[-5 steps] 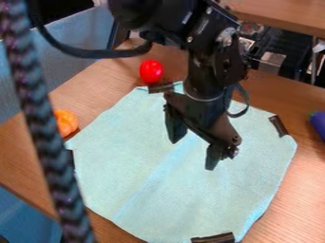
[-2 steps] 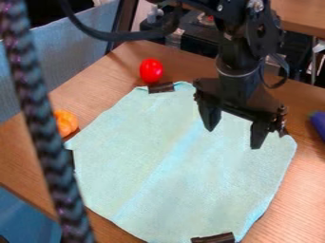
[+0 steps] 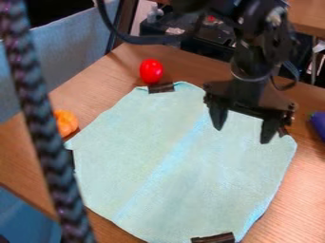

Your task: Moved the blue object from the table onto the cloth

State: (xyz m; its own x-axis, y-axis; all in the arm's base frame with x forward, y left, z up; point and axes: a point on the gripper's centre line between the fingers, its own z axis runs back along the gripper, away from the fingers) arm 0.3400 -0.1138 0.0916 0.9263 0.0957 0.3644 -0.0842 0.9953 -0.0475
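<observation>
The black gripper (image 3: 243, 134) hangs over the upper right part of the cloth, open, with nothing between its fingers. The pale blue-green cloth (image 3: 171, 166) lies spread on the wooden table, held by dark tape pieces at its edges. A blue-purple object (image 3: 319, 124) with a green tip rests on the table at the right edge of the view, off the cloth and to the right of the gripper; part of it is cut off by the frame.
A red egg-shaped object (image 3: 151, 71) stands just beyond the cloth's top edge. An orange object (image 3: 65, 123) is at the left, partly behind a thick braided cable (image 3: 39, 137) that runs down the view. Dark equipment (image 3: 190, 35) lies behind the table.
The gripper has moved right and toward the back of the cloth, slowing in the latest frames, and stays open and empty. The objects on the table have not moved.
</observation>
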